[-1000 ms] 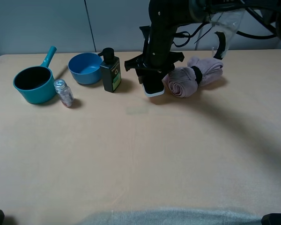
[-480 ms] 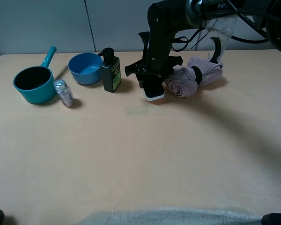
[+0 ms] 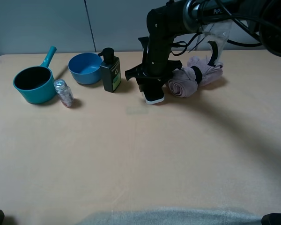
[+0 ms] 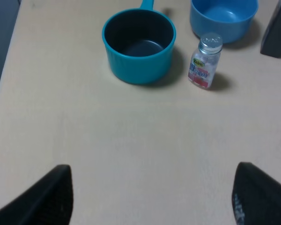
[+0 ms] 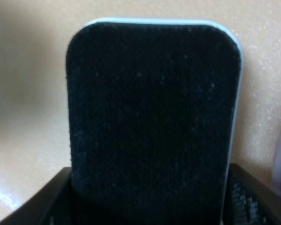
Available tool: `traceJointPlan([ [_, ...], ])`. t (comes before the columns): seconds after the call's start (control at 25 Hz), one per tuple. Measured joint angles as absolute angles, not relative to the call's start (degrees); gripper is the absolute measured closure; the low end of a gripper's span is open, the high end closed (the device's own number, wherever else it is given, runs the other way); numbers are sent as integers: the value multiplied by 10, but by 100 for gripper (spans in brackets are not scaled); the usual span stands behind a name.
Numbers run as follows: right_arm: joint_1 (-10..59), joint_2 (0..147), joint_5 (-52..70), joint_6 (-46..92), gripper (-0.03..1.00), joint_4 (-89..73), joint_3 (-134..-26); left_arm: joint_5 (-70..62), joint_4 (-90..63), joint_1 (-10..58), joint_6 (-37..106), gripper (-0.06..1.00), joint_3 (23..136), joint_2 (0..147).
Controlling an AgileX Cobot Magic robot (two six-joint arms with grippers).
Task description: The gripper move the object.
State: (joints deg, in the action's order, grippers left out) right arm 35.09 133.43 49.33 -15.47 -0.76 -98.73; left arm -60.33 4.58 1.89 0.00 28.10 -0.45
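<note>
Exterior high view, from the left: a teal saucepan (image 3: 33, 86), a small clear jar (image 3: 63, 92), a blue bowl (image 3: 83, 69) and a dark pump bottle (image 3: 111, 71) stand in a row on the tan surface (image 3: 140, 154). Next comes the right gripper (image 3: 151, 88), reaching down from the back, and just beyond it a rolled pink towel (image 3: 192, 77). The board eraser (image 3: 154, 97) is between bottle and towel, close to the roll, its white base showing at the near end. Whether that end touches the surface cannot be told.

The right wrist view shows the fingers (image 5: 250, 199) pinching the eraser's long sides at one end, its felt face toward the camera. The left gripper (image 4: 151, 187) is held high over the table, well away from the saucepan, its fingers spread with nothing between them.

The eraser looks light and stiff, a hard base under soft felt. The narrow sides seem the sensible hold. Gripped at one end it may pivot, and the towel is close enough to snag.
</note>
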Motion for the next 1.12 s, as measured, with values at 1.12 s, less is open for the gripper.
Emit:
traceJointPlan([
  [1.12, 351, 1334, 481, -121, 36, -8, -987, -603, 46, 19, 0, 18, 281, -5],
])
